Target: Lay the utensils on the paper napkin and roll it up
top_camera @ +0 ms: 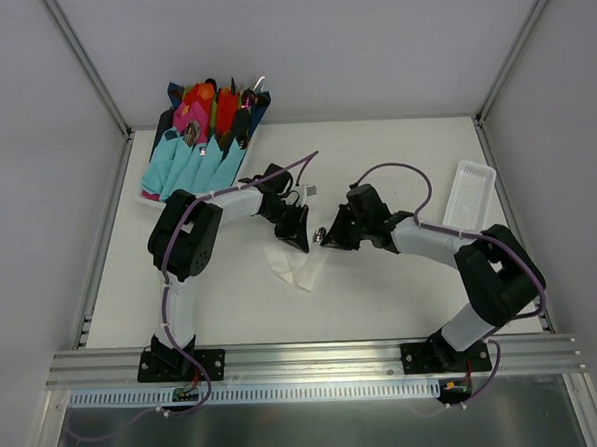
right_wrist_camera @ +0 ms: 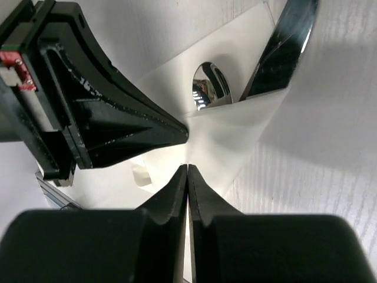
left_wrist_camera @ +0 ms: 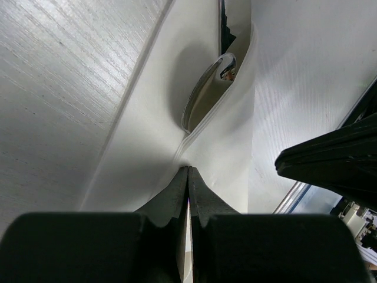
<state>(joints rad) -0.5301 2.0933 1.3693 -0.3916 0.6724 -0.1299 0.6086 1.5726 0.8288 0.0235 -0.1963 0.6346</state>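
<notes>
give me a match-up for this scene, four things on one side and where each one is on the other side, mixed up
Things:
1. paper napkin
2. spoon
3. white ribbed tray
4. coloured napkin bundles

Places:
a. far left corner
b. pinched by the left end effector
c. far right, by the edge
d. lying inside the napkin's fold

Pairs: 1-b, 2-d, 3-c, 4-a

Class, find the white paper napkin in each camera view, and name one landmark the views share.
Top external: paper napkin centre, crumpled between the arm tips.
Left wrist: napkin fills the middle.
Right wrist: napkin centre, below spoon.
Landmark: left gripper, in all three.
</notes>
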